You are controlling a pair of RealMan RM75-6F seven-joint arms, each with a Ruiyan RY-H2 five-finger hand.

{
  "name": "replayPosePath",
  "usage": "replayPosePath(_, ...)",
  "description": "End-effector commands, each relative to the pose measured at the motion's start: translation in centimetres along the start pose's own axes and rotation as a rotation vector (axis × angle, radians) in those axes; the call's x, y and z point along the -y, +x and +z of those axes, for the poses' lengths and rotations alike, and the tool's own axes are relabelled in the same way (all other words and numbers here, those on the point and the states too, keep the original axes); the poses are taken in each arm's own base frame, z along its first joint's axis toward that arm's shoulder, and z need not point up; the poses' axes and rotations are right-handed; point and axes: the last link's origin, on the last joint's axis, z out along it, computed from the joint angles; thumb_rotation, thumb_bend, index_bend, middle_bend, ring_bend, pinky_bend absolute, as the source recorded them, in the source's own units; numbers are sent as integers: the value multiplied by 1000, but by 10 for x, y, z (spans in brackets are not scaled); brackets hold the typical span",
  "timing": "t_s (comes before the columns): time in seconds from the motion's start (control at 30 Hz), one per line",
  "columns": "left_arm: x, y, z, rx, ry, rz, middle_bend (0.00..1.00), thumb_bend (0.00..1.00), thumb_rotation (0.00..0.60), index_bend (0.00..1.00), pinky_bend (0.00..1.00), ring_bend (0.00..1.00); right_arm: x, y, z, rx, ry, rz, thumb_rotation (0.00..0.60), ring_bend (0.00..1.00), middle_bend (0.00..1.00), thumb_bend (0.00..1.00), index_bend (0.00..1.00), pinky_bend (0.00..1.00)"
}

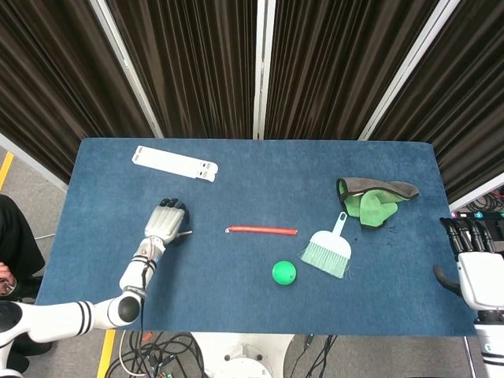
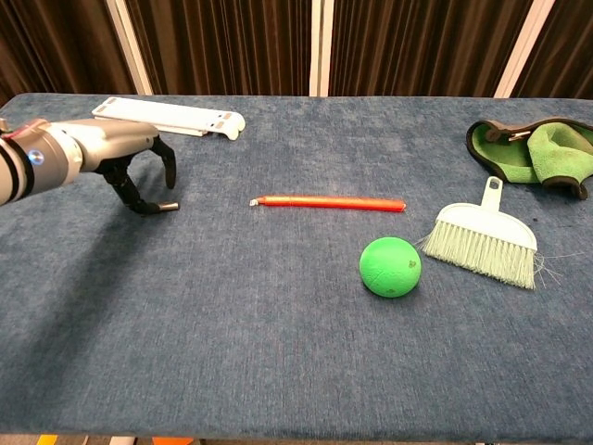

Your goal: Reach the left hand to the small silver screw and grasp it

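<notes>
The small silver screw (image 2: 168, 206) lies on the blue table; only its right end (image 1: 186, 233) shows past my left hand in the head view. My left hand (image 2: 139, 170) arches over the screw's left end, fingers curved down and apart, thumb tip low beside the screw. Nothing is lifted, and the screw's head is hidden behind the thumb. The same left hand (image 1: 168, 220) shows in the head view directly over the screw. My right hand (image 1: 475, 266) hangs off the table's right edge, fingers extended, holding nothing; the chest view does not show it.
A red pen (image 2: 329, 201) lies right of the screw. A green ball (image 2: 390, 266), a small green brush (image 2: 485, 241) and a green cloth (image 2: 533, 153) sit to the right. A white flat bar (image 2: 167, 117) lies behind the left hand.
</notes>
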Motion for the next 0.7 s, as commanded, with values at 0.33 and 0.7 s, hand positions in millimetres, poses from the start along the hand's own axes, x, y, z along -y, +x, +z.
replayPosePath(0.33, -9, -9, -4, 35, -31, 19, 207, 282, 600, 440, 102, 77, -3, -1, -1, 5, -7, 4, 600, 0, 118, 176, 41, 0)
replayPosePath(0.7, -12, -9, 2, 38, -19, 25, 206, 296, 600, 469, 103, 77, -6, 0, -2, 3, -17, 4, 600, 0, 119, 176, 40, 0)
